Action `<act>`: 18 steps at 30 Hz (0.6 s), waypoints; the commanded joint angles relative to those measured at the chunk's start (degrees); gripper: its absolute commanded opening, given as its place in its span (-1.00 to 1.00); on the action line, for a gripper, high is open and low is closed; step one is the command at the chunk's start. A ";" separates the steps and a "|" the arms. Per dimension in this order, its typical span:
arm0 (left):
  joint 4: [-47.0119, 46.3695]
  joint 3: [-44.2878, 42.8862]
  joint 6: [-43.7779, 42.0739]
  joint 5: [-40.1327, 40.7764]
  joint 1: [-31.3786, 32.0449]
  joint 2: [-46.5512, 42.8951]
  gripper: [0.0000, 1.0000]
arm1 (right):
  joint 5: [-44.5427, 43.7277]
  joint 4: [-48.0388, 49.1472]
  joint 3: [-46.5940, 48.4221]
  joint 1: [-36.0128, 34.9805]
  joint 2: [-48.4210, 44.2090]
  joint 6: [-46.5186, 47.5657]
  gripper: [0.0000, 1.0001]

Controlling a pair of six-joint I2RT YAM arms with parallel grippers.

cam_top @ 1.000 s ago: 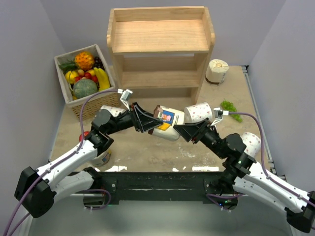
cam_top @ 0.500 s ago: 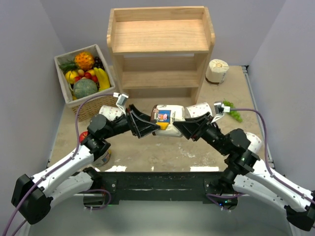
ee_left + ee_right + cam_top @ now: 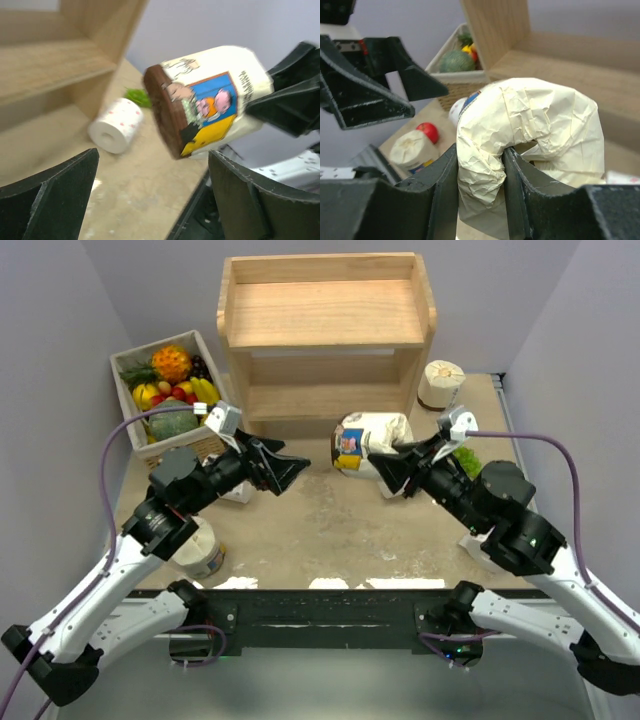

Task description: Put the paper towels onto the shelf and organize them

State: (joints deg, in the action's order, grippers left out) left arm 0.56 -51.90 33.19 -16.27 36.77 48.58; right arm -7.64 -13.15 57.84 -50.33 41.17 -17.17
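Note:
A cream-wrapped paper towel roll (image 3: 372,437) with a brown end hangs above the table in front of the shelf (image 3: 325,315). My right gripper (image 3: 386,464) is shut on its crumpled wrapper (image 3: 535,125). To its left my left gripper (image 3: 291,465) stands wide open with nothing between its fingers. In the left wrist view the held roll (image 3: 210,95) floats beyond the open gripper (image 3: 150,200). A second cream roll (image 3: 441,383) stands upright right of the shelf, and a third (image 3: 203,549) stands by the left arm. A white dotted roll (image 3: 116,125) lies on the table.
A wicker fruit basket (image 3: 128,405) stands left of the shelf. Green grapes (image 3: 465,455) lie near the right arm. A red apple (image 3: 427,132) sits on the table beside the upright roll. Both of the shelf's boards are bare.
The left gripper opened, let go of the cream roll and drew back to the left. The right gripper kept the roll and carried it toward the shelf.

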 commanded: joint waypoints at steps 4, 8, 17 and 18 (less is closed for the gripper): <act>16.05 -5.32 -20.61 17.66 0.05 -3.23 0.94 | -7.56 -5.31 22.91 -0.12 13.92 25.75 -0.28; 14.65 0.38 -25.01 23.21 0.05 -4.01 0.94 | -15.90 -5.75 34.76 -0.12 22.19 40.24 -0.31; 13.68 3.47 -25.46 19.70 -0.04 -4.72 0.95 | -20.04 1.72 46.82 -0.04 33.61 58.63 -0.26; 13.59 3.91 -25.54 19.61 -0.04 -5.42 0.96 | -20.31 1.98 47.44 -0.04 34.50 59.87 -0.27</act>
State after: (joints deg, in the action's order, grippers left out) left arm 16.27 -47.90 9.52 3.27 36.77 45.82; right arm -24.53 -18.22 99.35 -50.30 73.71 30.79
